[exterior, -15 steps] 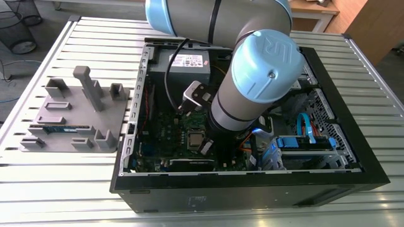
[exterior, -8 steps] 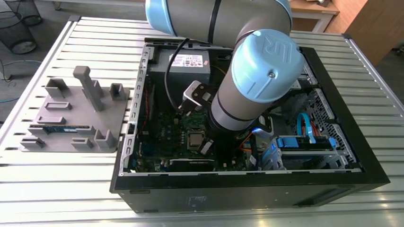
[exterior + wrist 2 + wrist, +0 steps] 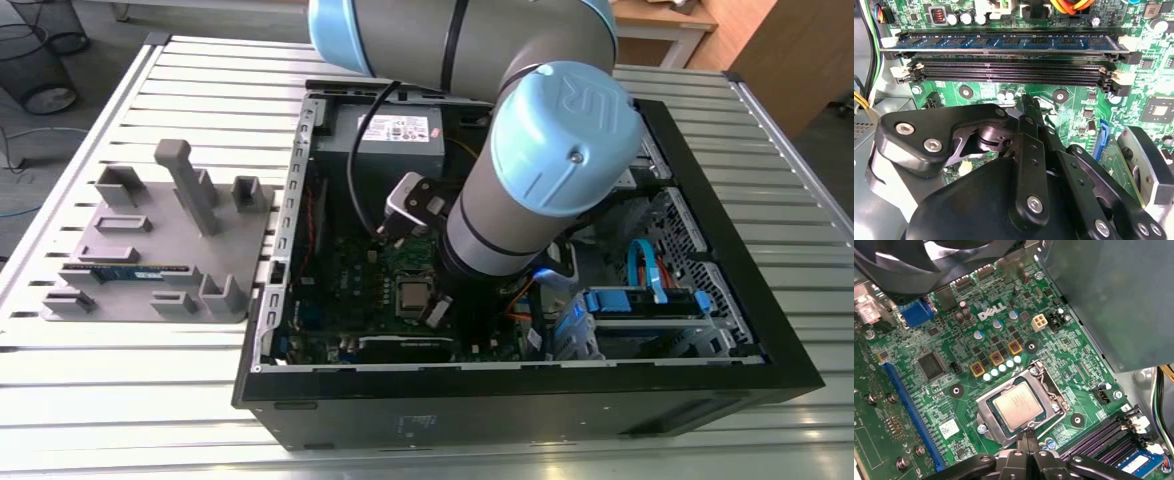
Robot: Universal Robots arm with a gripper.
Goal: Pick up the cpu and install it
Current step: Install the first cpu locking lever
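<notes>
The cpu [image 3: 1018, 404], a small square chip with a silver-grey metal top, lies flat in the motherboard socket [image 3: 985, 416], framed by the socket's metal bracket. In the exterior view the cpu [image 3: 414, 293] sits mid-board inside the open computer case [image 3: 534, 400], just beside the arm's lower end. My gripper [image 3: 1026, 436] hangs right at the socket's edge, a little off the chip. Its thin fingers are pressed together with nothing between them. The second wrist view has the gripper [image 3: 1026, 101] pointing toward the memory slots.
A grey fixture plate [image 3: 147, 250] with upright blocks and a memory stick [image 3: 130, 270] lies on the slatted table at the exterior view's left. Inside the case are a power supply [image 3: 394, 130], blue drive parts [image 3: 641, 305], cables, a fan [image 3: 929, 260] and black memory slots [image 3: 1004, 75].
</notes>
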